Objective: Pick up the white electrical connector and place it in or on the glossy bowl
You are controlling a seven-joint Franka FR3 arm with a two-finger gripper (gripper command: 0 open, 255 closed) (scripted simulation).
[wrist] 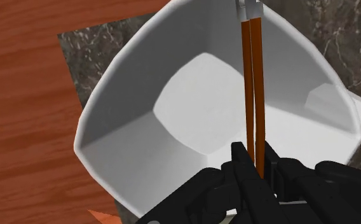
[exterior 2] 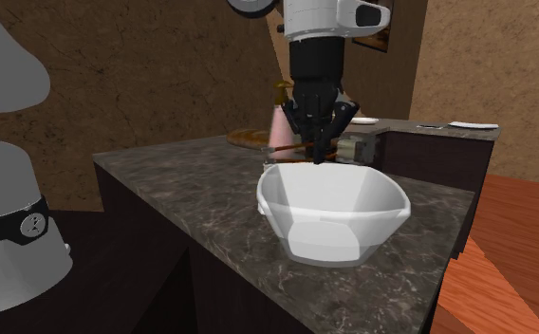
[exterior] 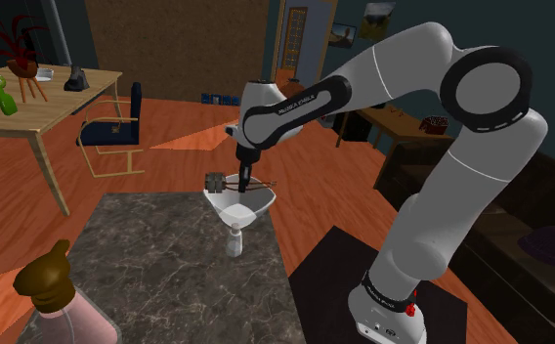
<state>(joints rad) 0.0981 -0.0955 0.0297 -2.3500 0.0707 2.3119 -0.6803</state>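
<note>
Just below gripper [wrist: 255, 159], clenched on 2 orange leads of connector [wrist: 254, 76]: bowl [wrist: 109, 121]. Best to draw connector body inside rim before releasing.

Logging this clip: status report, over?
Pincer shut on connector by its orange leads. It hangs over white bowl, not yet released. Small white bottle beside bowl, off the path.

The tips of the connector's [wrist: 253, 83] leads are cut off by the picture's edge, ahead of the end effector [wrist: 255, 158], whose fingers hide the bowl's [wrist: 119, 108] nearest rim.
</note>
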